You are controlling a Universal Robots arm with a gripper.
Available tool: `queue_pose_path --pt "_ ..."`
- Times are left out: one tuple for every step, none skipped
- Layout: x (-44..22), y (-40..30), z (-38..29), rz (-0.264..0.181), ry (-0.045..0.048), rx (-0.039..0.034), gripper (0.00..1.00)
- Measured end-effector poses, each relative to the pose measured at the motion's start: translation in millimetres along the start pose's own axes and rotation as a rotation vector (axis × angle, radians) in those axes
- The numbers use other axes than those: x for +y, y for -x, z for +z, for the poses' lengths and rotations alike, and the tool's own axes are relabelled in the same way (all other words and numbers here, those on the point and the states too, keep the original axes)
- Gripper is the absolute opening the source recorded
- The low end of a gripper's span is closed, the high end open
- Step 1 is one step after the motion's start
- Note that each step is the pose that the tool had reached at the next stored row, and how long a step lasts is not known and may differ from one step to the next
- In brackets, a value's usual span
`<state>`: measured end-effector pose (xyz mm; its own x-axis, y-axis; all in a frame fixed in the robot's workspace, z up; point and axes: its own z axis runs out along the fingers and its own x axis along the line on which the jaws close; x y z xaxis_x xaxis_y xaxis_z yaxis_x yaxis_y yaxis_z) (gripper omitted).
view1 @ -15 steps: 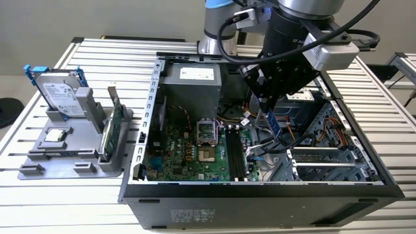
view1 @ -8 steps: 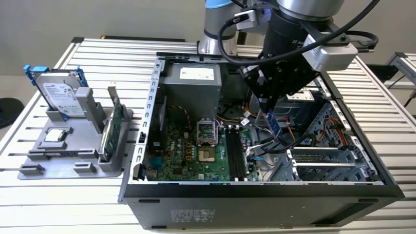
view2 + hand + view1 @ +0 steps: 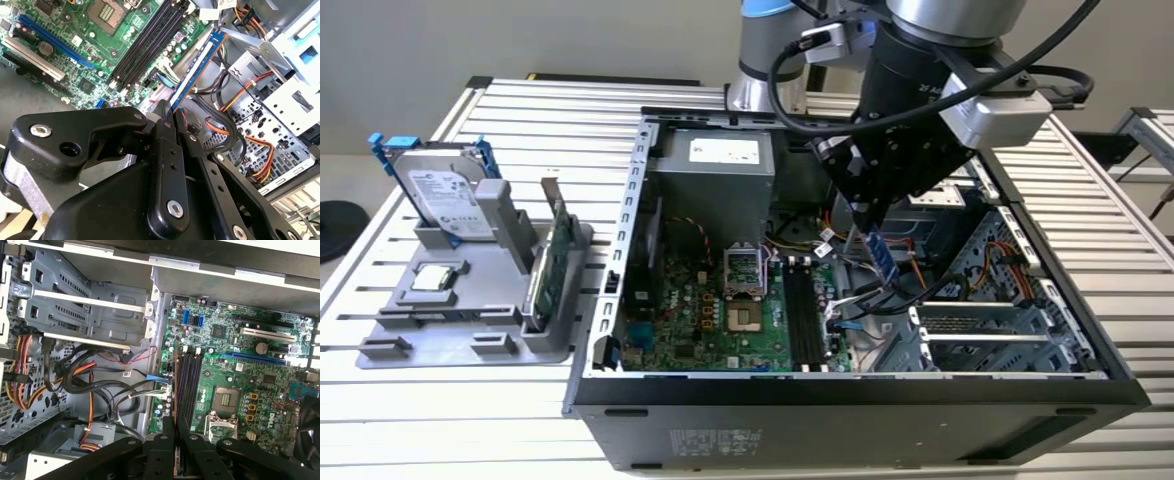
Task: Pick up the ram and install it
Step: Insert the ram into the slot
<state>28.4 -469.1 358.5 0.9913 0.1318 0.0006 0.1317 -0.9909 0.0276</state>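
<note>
Exterior view has my gripper [image 3: 865, 222] clamped on the ram [image 3: 883, 262], hanging above the open computer case [image 3: 854, 400] near the black memory slots [image 3: 803, 318], not yet seated. I'd judge it's held parallel to them so it can drop straight in.

The arm [image 3: 947, 15] is silver-grey metal with a blue joint cap [image 3: 767, 6] and a black wrist section [image 3: 907, 75]. Black cables [image 3: 777, 72] and a pale grey camera box [image 3: 994, 118] sit beside that wrist. The gripper [image 3: 167, 107] is matte black, its rounded linkage plates [image 3: 75, 140] fastened with silver screws [image 3: 174, 209].
</note>
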Motion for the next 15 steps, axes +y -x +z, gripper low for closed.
queue_pose_path --pt "-0.1 -0.1 0.3 0.000 0.0001 -0.0001 0.00" --pt "-0.3 -0.2 0.6 0.000 0.0003 -0.0001 0.00" --pt "-0.5 -0.3 0.9 0.000 0.0004 -0.0001 0.00" --pt "-0.7 -0.5 1.2 0.000 0.0005 -0.0001 0.00" --pt "-0.9 -0.8 1.5 0.000 0.0006 -0.0001 0.00" --pt "-1.1 -1.0 1.7 0.000 0.0007 -0.0001 0.00" --pt "-1.5 -1.3 2.0 0.000 0.0008 -0.0002 0.00" --pt "-1.7 -1.6 2.3 0.000 0.0007 -0.0001 0.00" --pt "-2.0 -1.9 2.6 0.000 0.0008 -0.0002 0.00" --pt "-2.2 -2.1 2.9 0.000 0.0009 -0.0001 0.00" --pt "-2.5 -2.4 3.2 0.000 0.0011 -0.0002 0.00" --pt "-2.8 -2.6 3.6 0.000 0.0011 -0.0002 0.00" --pt "-3.1 -2.9 4.0 0.000 0.0014 -0.0002 0.00" --pt "-3.4 -3.1 4.4 0.000 0.0015 -0.0002 0.00" --pt "-3.8 -3.3 4.9 0.000 0.0018 -0.0003 0.00"
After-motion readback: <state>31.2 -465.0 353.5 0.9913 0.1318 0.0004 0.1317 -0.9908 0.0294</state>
